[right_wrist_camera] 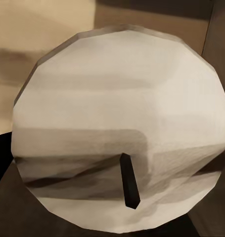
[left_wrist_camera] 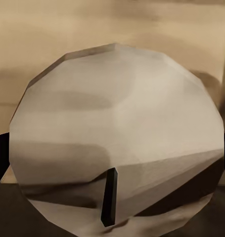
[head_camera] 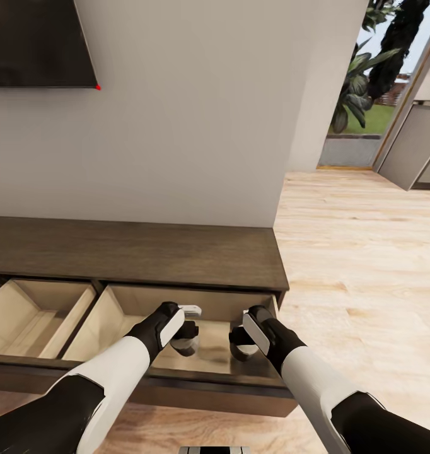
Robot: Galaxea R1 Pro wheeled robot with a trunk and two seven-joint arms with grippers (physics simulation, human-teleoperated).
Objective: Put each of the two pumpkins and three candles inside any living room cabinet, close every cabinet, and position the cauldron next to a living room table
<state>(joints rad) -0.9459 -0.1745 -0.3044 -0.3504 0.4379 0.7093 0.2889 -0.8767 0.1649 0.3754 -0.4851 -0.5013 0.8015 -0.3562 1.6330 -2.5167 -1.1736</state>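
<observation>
Dark-brown wood, the long low cabinet (head_camera: 139,252) runs along the pale wall, with two tan-lined drawers pulled open at its front. Both white-and-black arms reach into the right-hand drawer (head_camera: 209,302). The left claw (head_camera: 188,329) hangs at about the drawer's centre, the right claw (head_camera: 241,343) at about 3 o'clock from it, the two near each other but apart.

Each wrist camera looks straight down on a pale beige faceted cylinder with a short dark wick: one candle (left_wrist_camera: 117,138) under the left claw, another candle (right_wrist_camera: 119,133) under the right, the tan drawer floor behind them. From the head view the candles themselves are hard to pick out beneath the fingers. Whether either claw is clenched on its candle or has let it go cannot be told from these pictures.

The step in hand appears to be setting candles into the drawer. Done well, that likely means lowering each one until its base meets the drawer floor, well inside the front lip, then spreading the fingers fully and lifting straight up so nothing tips. The drawers must still be pushed shut.
</observation>
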